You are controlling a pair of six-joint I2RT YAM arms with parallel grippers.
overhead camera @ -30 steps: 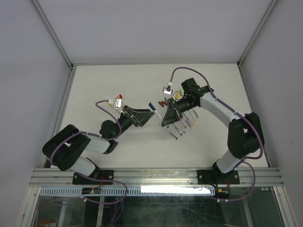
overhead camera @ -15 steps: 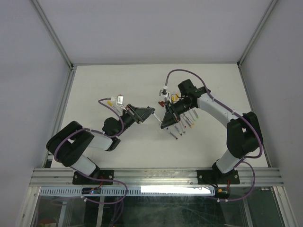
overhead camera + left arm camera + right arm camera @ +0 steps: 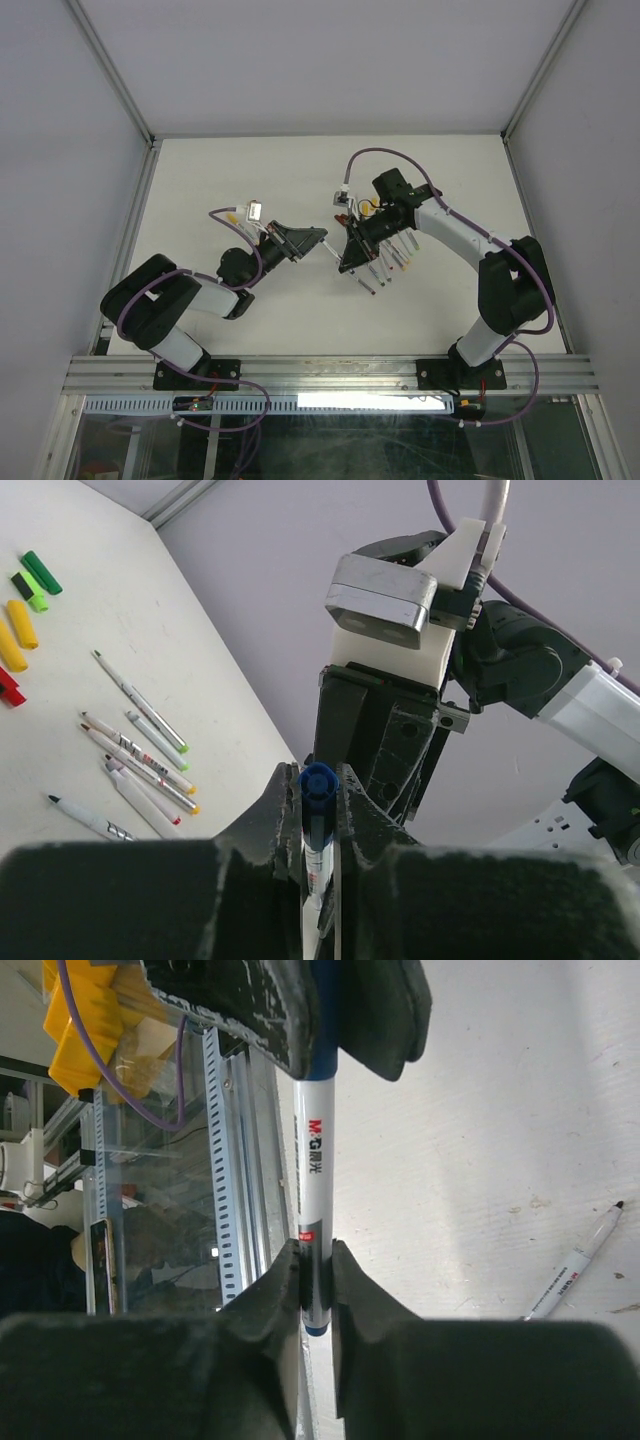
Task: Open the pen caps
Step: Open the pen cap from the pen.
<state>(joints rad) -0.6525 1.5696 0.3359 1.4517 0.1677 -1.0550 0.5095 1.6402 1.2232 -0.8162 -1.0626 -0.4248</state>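
Two robot arms hold a single pen in the air between them above a white table (image 3: 120,610). The left gripper (image 3: 316,792) is clenched on the blue bullet-shaped plastic cap (image 3: 318,777), its two dark fingers pressed against the cap's sides. The cap sits on the end of a white plastic pen barrel (image 3: 312,1175) printed with red and dark lettering. The right gripper (image 3: 315,1265) is clamped on the opposite end of that barrel, one finger on each side. The two grippers face each other along the barrel's length, close together but apart.

To the right of the held barrel, on the table beneath the right gripper, lies a cluster of thin white uncapped pens (image 3: 140,765) with coloured tips. Farther from the arm bases than the held barrel, loose plastic caps in green, yellow and red (image 3: 22,623) rest on the table.
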